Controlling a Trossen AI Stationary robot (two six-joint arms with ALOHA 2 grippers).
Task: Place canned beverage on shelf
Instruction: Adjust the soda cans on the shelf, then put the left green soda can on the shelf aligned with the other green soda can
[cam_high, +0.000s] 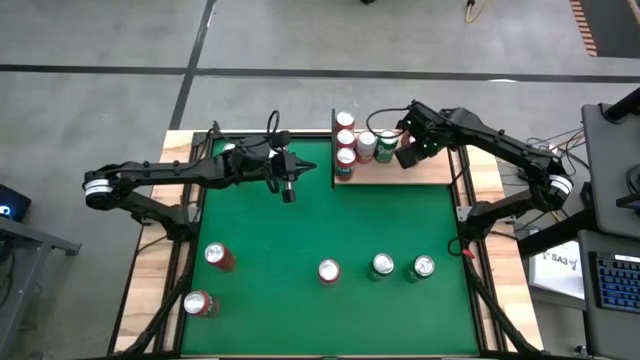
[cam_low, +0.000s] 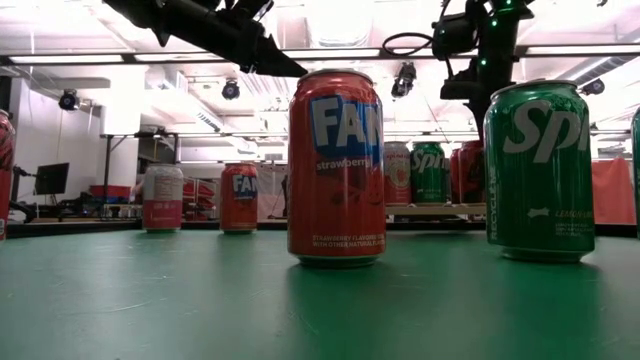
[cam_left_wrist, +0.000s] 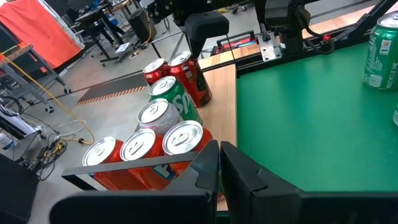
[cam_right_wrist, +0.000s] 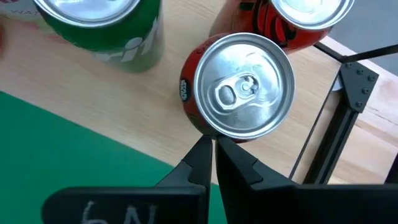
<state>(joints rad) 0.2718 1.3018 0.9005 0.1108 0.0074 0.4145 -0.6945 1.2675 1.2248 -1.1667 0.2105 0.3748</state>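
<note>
Right tool (cam_high: 400, 158) is pinched shut and empty above the shelf (cam_high: 420, 173), seven cans (cam_high: 346, 138) already beneath it, so you have five table cans (cam_high: 329, 271) left.

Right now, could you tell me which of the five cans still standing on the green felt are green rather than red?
The two rightmost in the front row: the green can and its neighbour at the row's right end. The other three are red.
</note>
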